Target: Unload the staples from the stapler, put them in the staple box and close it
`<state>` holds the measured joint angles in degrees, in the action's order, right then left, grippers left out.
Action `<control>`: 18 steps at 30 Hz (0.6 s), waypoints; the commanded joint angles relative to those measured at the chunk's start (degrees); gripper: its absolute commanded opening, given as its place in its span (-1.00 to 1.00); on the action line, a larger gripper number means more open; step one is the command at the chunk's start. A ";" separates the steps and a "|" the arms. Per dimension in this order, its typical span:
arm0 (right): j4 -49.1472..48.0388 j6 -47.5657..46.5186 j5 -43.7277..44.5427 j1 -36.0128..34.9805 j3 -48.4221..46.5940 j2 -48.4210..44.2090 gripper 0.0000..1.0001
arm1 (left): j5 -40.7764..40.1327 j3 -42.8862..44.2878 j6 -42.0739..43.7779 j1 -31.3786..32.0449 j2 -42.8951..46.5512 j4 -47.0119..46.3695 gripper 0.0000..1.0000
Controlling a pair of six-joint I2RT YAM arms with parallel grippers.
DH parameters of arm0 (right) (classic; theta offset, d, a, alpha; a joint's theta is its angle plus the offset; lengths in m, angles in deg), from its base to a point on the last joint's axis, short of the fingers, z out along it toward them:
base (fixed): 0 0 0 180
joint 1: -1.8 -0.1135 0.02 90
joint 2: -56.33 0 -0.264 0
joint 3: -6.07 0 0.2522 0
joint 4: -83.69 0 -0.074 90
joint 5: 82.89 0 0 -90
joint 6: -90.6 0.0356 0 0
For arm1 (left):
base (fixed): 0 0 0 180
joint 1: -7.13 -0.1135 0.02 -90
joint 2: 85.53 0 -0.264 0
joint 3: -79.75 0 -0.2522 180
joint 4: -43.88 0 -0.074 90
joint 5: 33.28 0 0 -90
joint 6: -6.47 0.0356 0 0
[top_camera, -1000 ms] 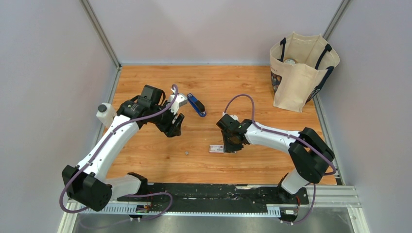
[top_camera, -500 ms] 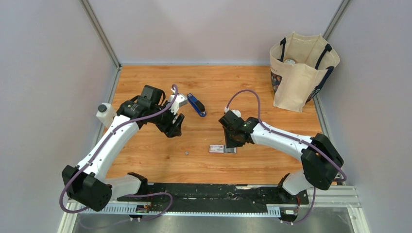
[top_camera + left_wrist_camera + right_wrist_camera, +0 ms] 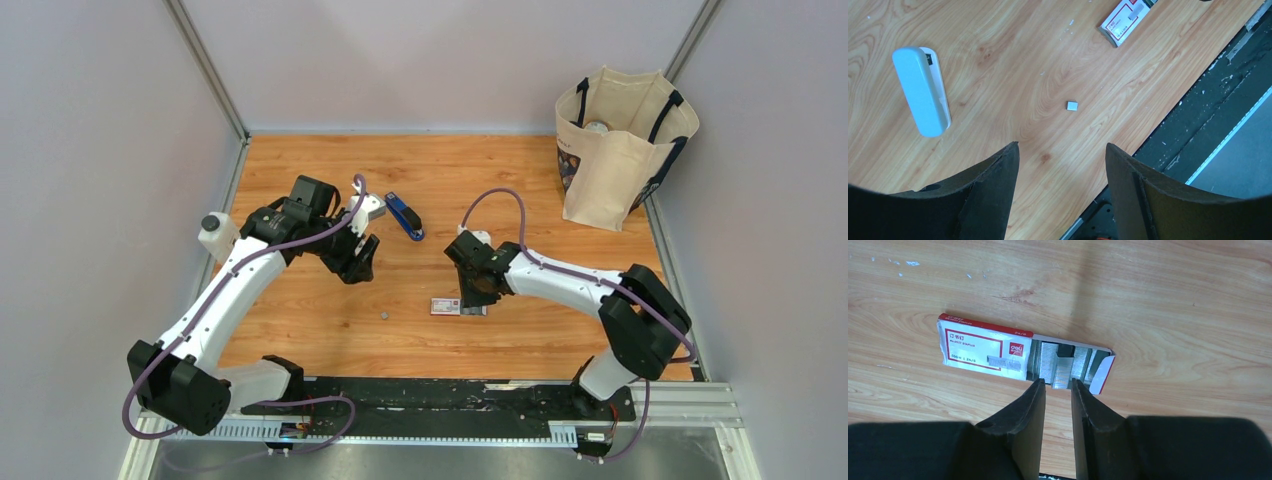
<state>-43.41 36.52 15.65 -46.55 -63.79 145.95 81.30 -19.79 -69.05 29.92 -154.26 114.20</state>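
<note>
The dark-blue stapler [image 3: 404,215] lies on the wood at the back, apart from both grippers. My left gripper [image 3: 352,256] [image 3: 1062,150] hangs open and empty to the stapler's near left. A tiny silver bit of staples [image 3: 1072,105] [image 3: 385,316] lies loose on the table. My right gripper [image 3: 473,292] [image 3: 1058,382] stands just above the slid-out tray of a red-and-white box [image 3: 983,346] [image 3: 446,306]. Its jaws are narrowly open with nothing between them. A short silver strip of staples [image 3: 1063,371] rests askew on the tray just beyond the fingertips.
A pale grey-blue oblong block [image 3: 920,90] lies under my left wrist. A white bottle [image 3: 215,236] stands at the left edge. A cloth tote bag [image 3: 620,145] stands at the back right. The black base rail [image 3: 440,395] runs along the near edge.
The right arm's elbow swung out to the right and came back, and its gripper shifted slightly over the box tray. The left arm has not moved.
</note>
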 commanded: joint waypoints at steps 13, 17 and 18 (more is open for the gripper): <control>-3.89 -0.68 1.57 -0.33 0.46 2.40 -0.42 | 1.00 1.68 1.78 0.07 0.53 0.84 0.44; -3.89 -0.76 1.75 -0.25 0.72 2.40 -0.42 | 1.09 1.68 1.78 0.06 0.44 0.84 0.45; -3.89 -0.77 1.92 -0.25 0.64 2.40 -0.42 | 1.09 1.68 1.78 -0.02 0.44 0.84 0.44</control>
<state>-45.58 36.50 16.06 -46.55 -63.35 148.14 81.30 -19.79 -69.02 29.92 -154.26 114.92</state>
